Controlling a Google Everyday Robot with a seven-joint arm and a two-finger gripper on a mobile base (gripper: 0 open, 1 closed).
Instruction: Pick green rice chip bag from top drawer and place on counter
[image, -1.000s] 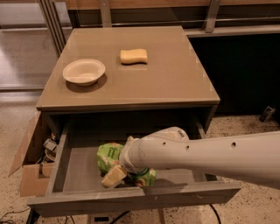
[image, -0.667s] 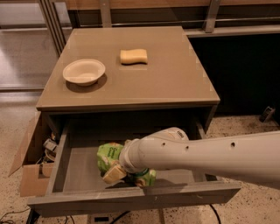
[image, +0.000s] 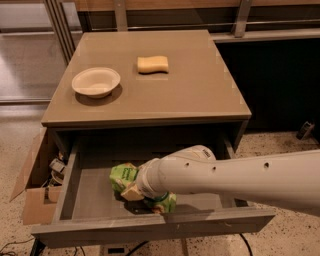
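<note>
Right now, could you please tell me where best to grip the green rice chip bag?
Take the green rice chip bag across its middle, from above: it lies flat in the open top drawer, whose walls block a side approach. The pincer is on it there.

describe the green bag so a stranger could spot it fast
Below the counter, the top drawer stands open. On its floor lies the green rice chip bag, the gripper against it. It is the only green thing; bowl and sponge sit up top.
</note>
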